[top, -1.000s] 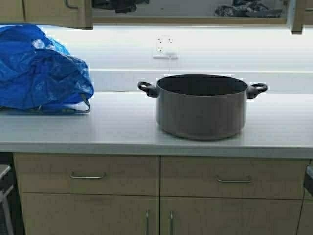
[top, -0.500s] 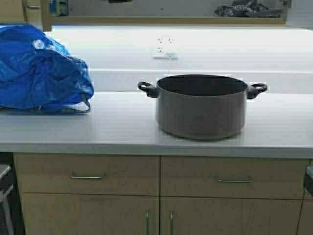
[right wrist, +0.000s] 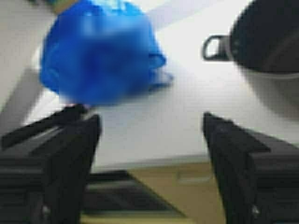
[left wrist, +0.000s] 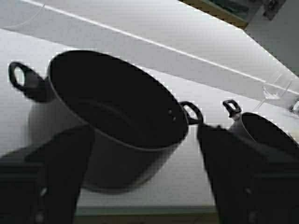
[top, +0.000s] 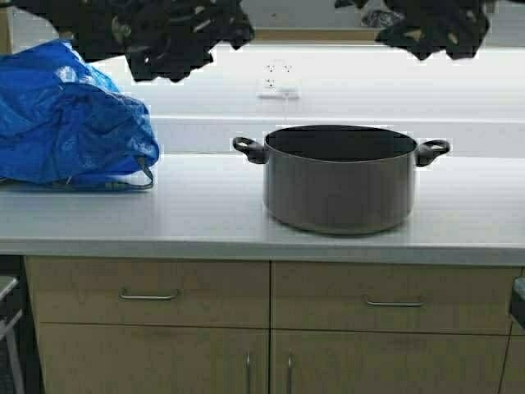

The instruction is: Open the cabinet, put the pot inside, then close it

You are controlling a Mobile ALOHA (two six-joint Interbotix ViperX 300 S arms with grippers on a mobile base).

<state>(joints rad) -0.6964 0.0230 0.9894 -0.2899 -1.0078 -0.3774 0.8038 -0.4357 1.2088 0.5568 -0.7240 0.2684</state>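
The pot (top: 338,182), wide and dark grey with two black loop handles, stands on the white counter (top: 197,217) right of centre. Only the beige lower edge and part of the grey inside of the cabinet (top: 328,35) show at the top of the high view; its doors are out of view. My left arm (top: 164,37) and right arm (top: 435,29) hang as dark shapes high above the counter. The left gripper (left wrist: 145,135) is open and empty, looking down at the pot (left wrist: 117,121). The right gripper (right wrist: 150,121) is open too, looking across at the pot (right wrist: 266,42) and a blue bag.
A crumpled blue bag (top: 74,115) lies on the counter's left. A second dark pot (left wrist: 266,135) and a wine glass (left wrist: 273,91) stand to the right of the pot. A wall outlet (top: 276,82) sits behind. Base cabinets with drawers (top: 271,295) are below.
The cabinet doors seen at the top corners have swung out of view. Both arms have come down into the top of the high view. The pot has not moved.
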